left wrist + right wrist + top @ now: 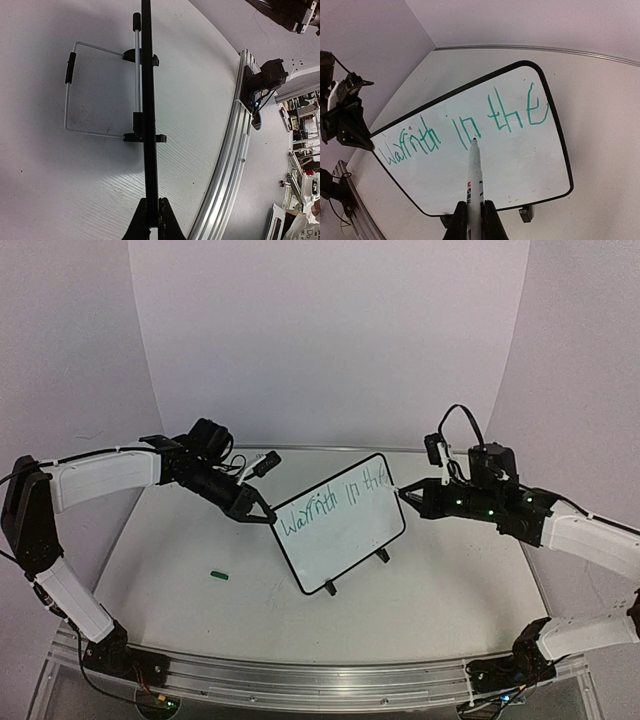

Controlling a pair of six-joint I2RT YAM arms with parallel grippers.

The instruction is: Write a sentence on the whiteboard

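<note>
On the white table [170,560] the left gripper [262,515] clamps the board [340,525] by its left edge. The right gripper [408,498], closed on a marker [474,175], points leftward at its face.

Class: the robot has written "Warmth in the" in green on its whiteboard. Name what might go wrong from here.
1. The writing already reaches the right frame of the whiteboard, so the next word may not fit on that line.
2. The left gripper pinches only one edge; pressure from the marker in the right gripper might swivel the board.
</note>
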